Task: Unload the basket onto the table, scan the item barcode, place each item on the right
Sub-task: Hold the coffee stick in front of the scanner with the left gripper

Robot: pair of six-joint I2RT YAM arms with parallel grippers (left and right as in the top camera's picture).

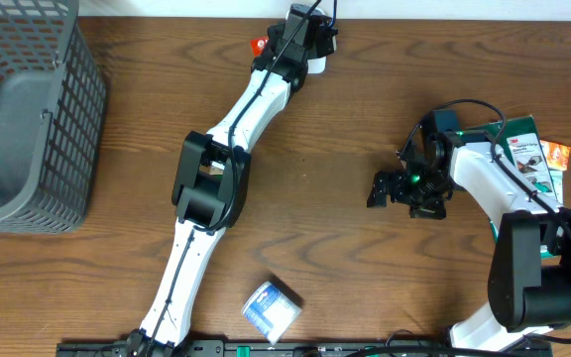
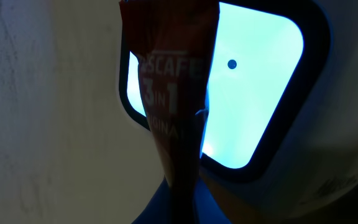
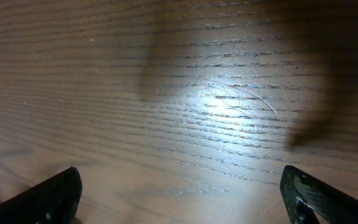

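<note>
The item is a red Nescafe 3-in-1 sachet [image 2: 173, 93], and my left gripper [image 2: 182, 202] is shut on its lower end. It stands upright right in front of the scanner's glowing cyan window [image 2: 260, 99]. From overhead, the left gripper [image 1: 300, 38] is stretched to the table's far edge, with a bit of the red sachet [image 1: 259, 45] showing beside it and the white scanner body [image 1: 317, 65] under it. My right gripper [image 1: 404, 188] hangs open over bare wood right of centre; its fingers [image 3: 48, 196] stand wide apart with nothing between them.
A grey mesh basket [image 1: 23, 119] fills the far left. A blue-and-white packet [image 1: 271, 309] lies near the front edge. A green 3M pack [image 1: 525, 149] and an orange packet [image 1: 556, 154] lie at the right, beside the right arm.
</note>
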